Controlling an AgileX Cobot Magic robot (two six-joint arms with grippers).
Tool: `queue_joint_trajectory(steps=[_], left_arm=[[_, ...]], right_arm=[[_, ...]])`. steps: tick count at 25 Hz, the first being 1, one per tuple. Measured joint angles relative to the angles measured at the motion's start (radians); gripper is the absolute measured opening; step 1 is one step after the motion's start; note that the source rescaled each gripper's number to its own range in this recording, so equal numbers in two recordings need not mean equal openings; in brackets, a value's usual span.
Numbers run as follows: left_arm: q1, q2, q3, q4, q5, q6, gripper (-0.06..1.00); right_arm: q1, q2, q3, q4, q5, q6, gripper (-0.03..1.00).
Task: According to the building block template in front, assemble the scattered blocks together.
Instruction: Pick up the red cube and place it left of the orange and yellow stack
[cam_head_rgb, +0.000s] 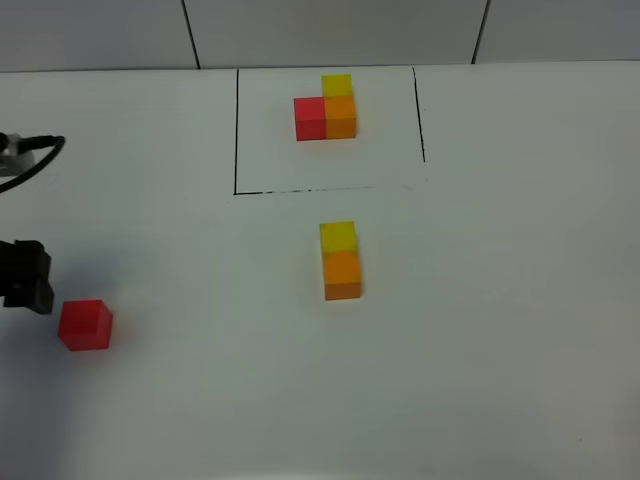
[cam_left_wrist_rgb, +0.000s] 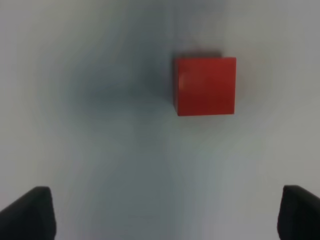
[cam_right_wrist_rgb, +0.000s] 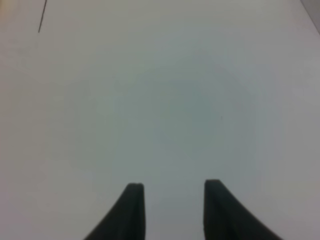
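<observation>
On the white table (cam_head_rgb: 500, 330), the building block template (cam_head_rgb: 326, 105) sat at 12 o'clock, inside a thin black rectangle (cam_head_rgb: 236, 130) drawn on the surface. Its red piece lay at 9 o'clock of the orange one, and its yellow piece at 12 o'clock of the orange.

Near the middle of the table, at 6 o'clock of the frame, two of the scattered blocks stood touching. The yellow cube (cam_head_rgb: 338, 236) was at 12 o'clock of the orange cube (cam_head_rgb: 342, 274), matching that part of the template. The red cube (cam_head_rgb: 85, 325) lay well apart from them, at about 8 o'clock of the pair and close to the left edge of the high view.

The left gripper (cam_head_rgb: 25, 275) hung just beside this cube, at about 10 o'clock of it. In the left wrist view its fingers (cam_left_wrist_rgb: 30, 215) were spread wide and held nothing. The red cube (cam_left_wrist_rgb: 205, 86) lay on the table ahead of the tips, not between them.

The right gripper (cam_right_wrist_rgb: 174, 200) showed only in its own wrist view. Its fingers (cam_right_wrist_rgb: 132, 210) were set narrow — a slim gap between them, nothing gripped — over bare table.
</observation>
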Motion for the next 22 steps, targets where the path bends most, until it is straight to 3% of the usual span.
queue_joint_trajectory(steps=[5, 9, 22], left_arm=[[-0.063, 0.171, 0.000, -0.007, -0.084, -0.013, 0.98], [-0.119, 0.246, 0.000, 0.056, -0.134, -0.116, 0.98], [-0.127, 0.307, 0.055, 0.068, -0.281, -0.164, 0.98]], right_arm=[[0.000, 0.000, 0.000, 0.000, 0.000, 0.000, 0.00], [0.000, 0.000, 0.000, 0.000, 0.000, 0.000, 0.00], [0.000, 0.000, 0.000, 0.000, 0.000, 0.000, 0.00]])
